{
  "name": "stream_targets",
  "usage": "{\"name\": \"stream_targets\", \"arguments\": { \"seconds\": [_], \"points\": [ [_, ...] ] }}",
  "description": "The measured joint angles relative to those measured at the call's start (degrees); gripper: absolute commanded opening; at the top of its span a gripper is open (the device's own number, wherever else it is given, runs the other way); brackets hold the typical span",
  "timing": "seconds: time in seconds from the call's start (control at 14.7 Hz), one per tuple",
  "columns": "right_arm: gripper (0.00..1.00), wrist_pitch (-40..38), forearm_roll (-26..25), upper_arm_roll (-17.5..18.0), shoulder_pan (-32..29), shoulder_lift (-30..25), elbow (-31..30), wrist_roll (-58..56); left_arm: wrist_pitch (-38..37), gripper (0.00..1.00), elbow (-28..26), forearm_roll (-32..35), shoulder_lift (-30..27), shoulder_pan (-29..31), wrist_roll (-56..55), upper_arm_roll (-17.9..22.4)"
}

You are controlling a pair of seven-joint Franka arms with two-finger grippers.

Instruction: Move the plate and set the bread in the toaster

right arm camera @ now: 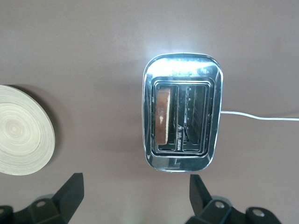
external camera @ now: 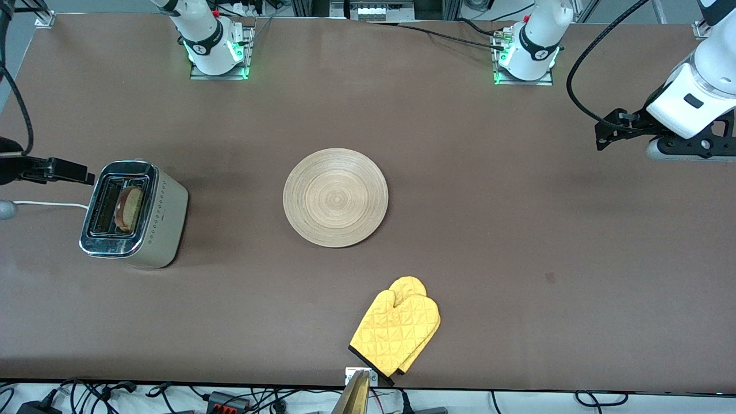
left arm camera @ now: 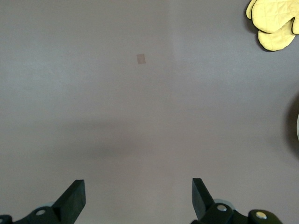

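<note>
arms: white rounded shells, black joint bands
bases: square metal plates, green lights glowing
left gripper: black wedge fingers, silver screws
right gripper: black wedge fingers, silver screws
cable: black, looping beside left arm

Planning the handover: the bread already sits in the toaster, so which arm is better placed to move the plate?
Hard to call; perhaps right: its gripper views the plate.

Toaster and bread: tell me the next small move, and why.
Probably none but retreating: the bread already stands in a slot of the toaster, and the plate lies bare mid-table. The right gripper hangs open over the toaster, so lift it away; the left gripper waits open.
</note>
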Motion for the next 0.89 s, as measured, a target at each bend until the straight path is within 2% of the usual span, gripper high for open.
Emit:
{"name": "stream_targets", "arguments": {
  "seconds": [0.41, 0.68, 0.89],
  "points": [
    [1.0, 9.27, -3.46, 3.99, -1.36, -9.61, -14.34, 0.15, 0.0, 1.0, 0.0, 0.0, 0.0, -0.01, -0.62, -0.1],
    [1.0, 9.28, -4.13, 7.7, -3.28, -13.0, -18.1, 2.49, -0.7, 1.0, 0.0, 0.0, 0.0, -0.03, -3.05, -0.31],
    [1.0, 9.41, -4.37, 8.57, -4.11, -14.36, -19.22, 2.66, -0.74, 1.0, 0.0, -0.04, 0.0, -0.03, -3.49, -0.47]
  ]
}}
